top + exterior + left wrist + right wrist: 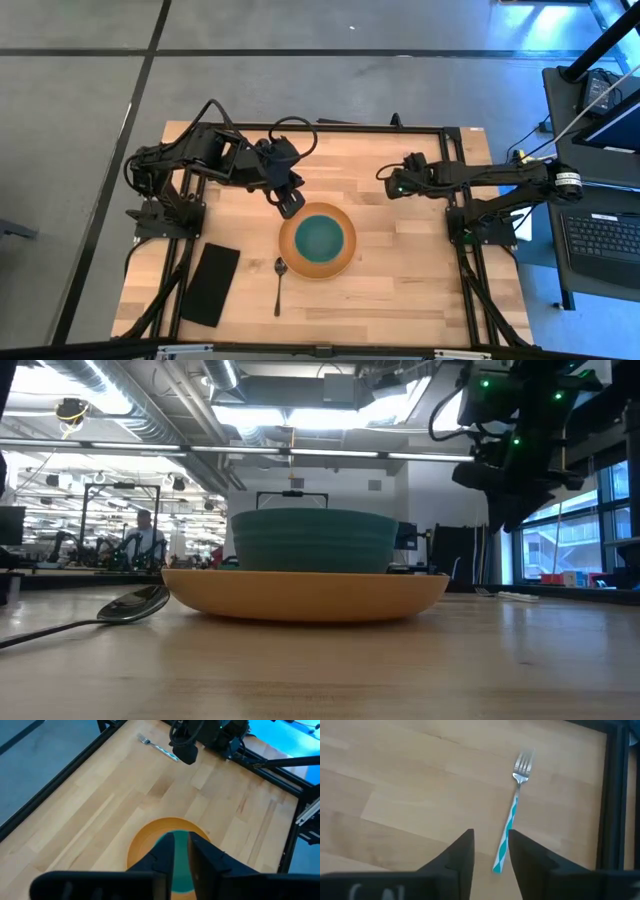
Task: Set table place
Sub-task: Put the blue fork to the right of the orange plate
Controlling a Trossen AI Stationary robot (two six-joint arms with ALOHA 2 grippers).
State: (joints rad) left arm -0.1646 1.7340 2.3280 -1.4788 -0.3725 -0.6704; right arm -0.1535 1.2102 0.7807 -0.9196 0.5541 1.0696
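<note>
The right gripper [490, 851] hangs over the far right part of the table [420, 290], fingers parted with a narrow gap and nothing between them. Right ahead of those fingers lies a fork [512, 819] with a teal-and-white striped handle, tines pointing away, flat on the wood and close to the black frame at the far edge. That lineup looks deliberate: the handle end sits just beyond the gap, so my read is a pickup of the fork comes next. It lies flat, so the fingers would have to come down low and straddle a thin handle.

Over to the left gripper [291, 203], hovering above the far left rim of the plate [288, 243]. Its fingers stand slightly apart and empty, which suggests it has nothing left to do there.

Now the dishes. The orange plate sits near the middle of the table, and a teal bowl [313, 540] stands upright on it, centred. Whether anything is in the bowl, I cannot tell. A spoon [279, 283] lies just left of the plate, bowl end far, handle near. Further left, a dark napkin [211, 284] rests flat by the near left corner.
</note>
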